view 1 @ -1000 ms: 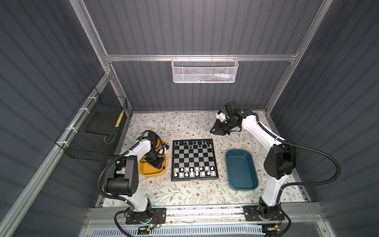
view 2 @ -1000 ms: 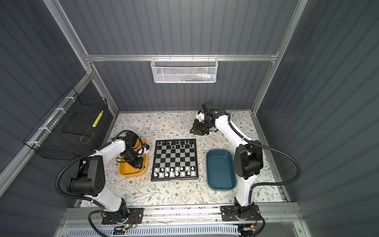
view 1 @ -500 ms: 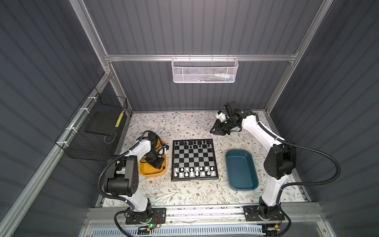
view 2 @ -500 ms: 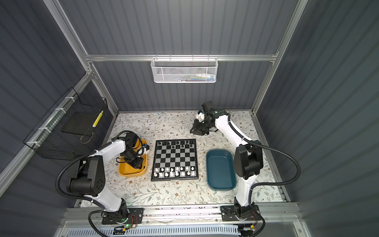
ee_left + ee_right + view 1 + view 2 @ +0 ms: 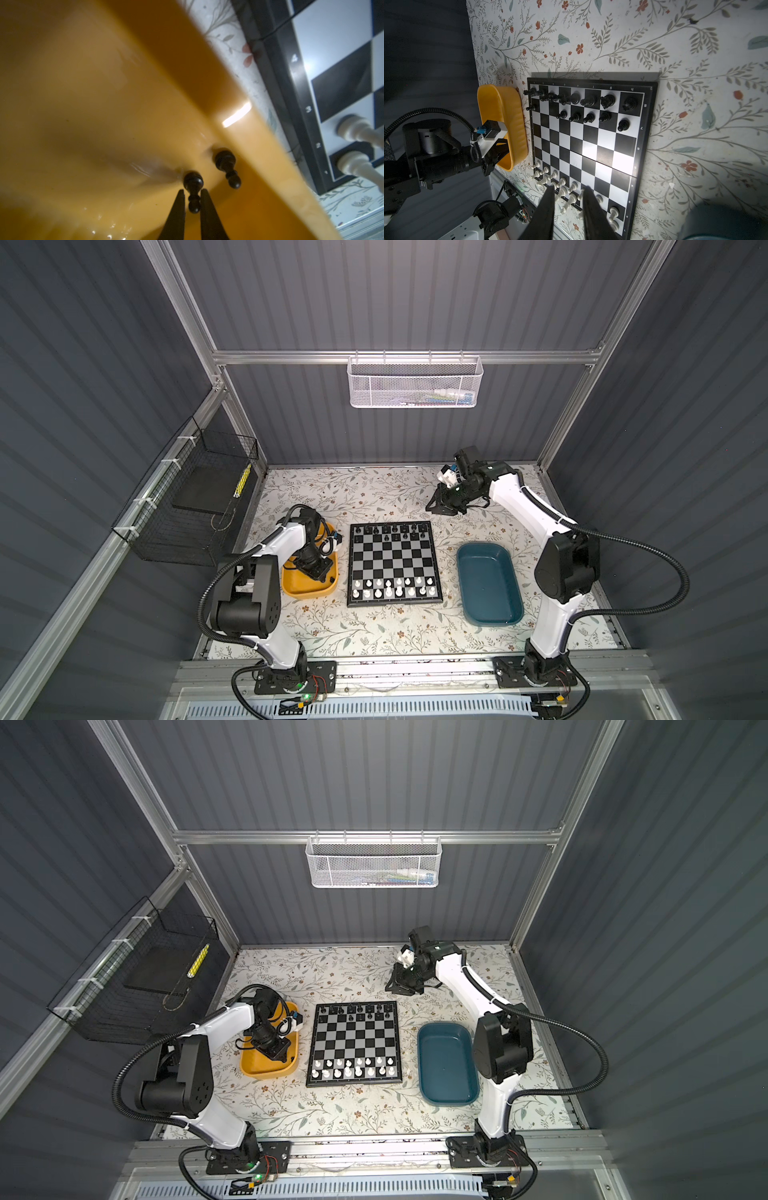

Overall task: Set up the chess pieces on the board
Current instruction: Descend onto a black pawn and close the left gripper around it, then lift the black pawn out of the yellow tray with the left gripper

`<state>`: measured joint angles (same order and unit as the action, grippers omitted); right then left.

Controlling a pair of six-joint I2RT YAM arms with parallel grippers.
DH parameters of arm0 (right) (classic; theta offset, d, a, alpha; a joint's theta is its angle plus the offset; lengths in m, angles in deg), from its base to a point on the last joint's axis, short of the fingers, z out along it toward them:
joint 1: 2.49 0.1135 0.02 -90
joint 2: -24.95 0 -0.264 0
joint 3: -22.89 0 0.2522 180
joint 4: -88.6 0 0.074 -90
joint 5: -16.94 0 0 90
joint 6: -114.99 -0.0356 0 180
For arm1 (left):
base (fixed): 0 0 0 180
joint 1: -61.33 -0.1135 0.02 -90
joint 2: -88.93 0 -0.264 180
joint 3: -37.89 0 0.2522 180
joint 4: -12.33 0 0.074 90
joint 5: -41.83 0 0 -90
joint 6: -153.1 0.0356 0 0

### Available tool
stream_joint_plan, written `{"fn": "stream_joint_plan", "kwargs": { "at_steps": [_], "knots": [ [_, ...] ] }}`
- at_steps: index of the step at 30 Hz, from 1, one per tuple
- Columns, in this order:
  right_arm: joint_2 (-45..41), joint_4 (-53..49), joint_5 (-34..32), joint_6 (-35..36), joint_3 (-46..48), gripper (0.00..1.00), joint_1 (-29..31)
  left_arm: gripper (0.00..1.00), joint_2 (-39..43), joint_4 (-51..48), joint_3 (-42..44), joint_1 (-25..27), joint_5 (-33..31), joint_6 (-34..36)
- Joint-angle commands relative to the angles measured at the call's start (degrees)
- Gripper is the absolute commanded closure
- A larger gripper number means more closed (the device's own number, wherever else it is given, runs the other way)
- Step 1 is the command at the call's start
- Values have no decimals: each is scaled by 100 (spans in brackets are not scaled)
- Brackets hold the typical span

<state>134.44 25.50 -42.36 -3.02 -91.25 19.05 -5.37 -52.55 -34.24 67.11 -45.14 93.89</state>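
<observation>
Left jaws astride pawn, contact unclear

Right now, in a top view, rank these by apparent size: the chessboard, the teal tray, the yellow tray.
1. chessboard
2. teal tray
3. yellow tray, partly hidden by the left arm, so less certain

Overhead glare on the board, blurry yellow tray

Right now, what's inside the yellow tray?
Two black pawns on the yellow tray's floor: one between the left claw's fingers, one beside it. Under the claw itself is hidden.
</observation>
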Motion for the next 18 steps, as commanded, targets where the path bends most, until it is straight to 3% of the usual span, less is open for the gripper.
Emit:
{"fn": "stream_joint_plan", "kwargs": {
  "at_steps": [1, 18],
  "knots": [
    [-77, -18, 57, 90, 70, 73, 26, 85, -27, -57, 62, -42, 76, -11],
    [-37, 12, 68, 97, 66, 73, 32, 91, 70, -96, 27, -42, -47, 34]
  ]
}}
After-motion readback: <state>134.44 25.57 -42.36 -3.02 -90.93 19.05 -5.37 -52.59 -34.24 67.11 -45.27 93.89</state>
